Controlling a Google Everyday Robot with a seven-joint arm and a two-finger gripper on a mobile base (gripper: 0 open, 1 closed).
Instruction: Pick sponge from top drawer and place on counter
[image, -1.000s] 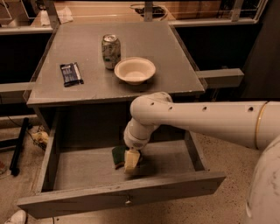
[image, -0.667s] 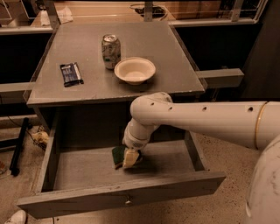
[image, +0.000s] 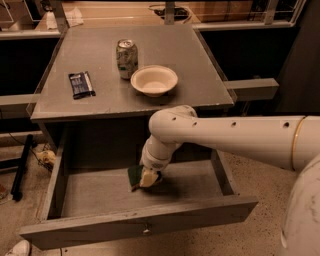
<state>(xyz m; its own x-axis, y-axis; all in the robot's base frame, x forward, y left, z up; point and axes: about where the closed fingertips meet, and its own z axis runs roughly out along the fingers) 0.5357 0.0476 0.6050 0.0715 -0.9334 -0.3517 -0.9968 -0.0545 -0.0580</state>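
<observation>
We see the top drawer (image: 125, 225) pulled fully open below the grey tabletop (image: 100, 60), its flat front panel towards us with a small knob (image: 145, 231) at the centre. The white arm (image: 235, 137) reaches in from the right, bends at a rounded joint just in front of the tabletop's edge, and points down into the drawer. The gripper (image: 149, 178) is low inside the drawer, near the middle of its floor, right at the sponge (image: 133, 175). The sponge lies in the drawer, its dark green top showing on the gripper's left side and touching it. We cannot tell whether the gripper has closed on the sponge or how wide it stands. On the tabletop we see a drinks can (image: 126, 58) upright, a pale bowl (image: 154, 80) just beside it to the right, and a dark blue snack wrapper (image: 81, 84) lying flat well to the left.
</observation>
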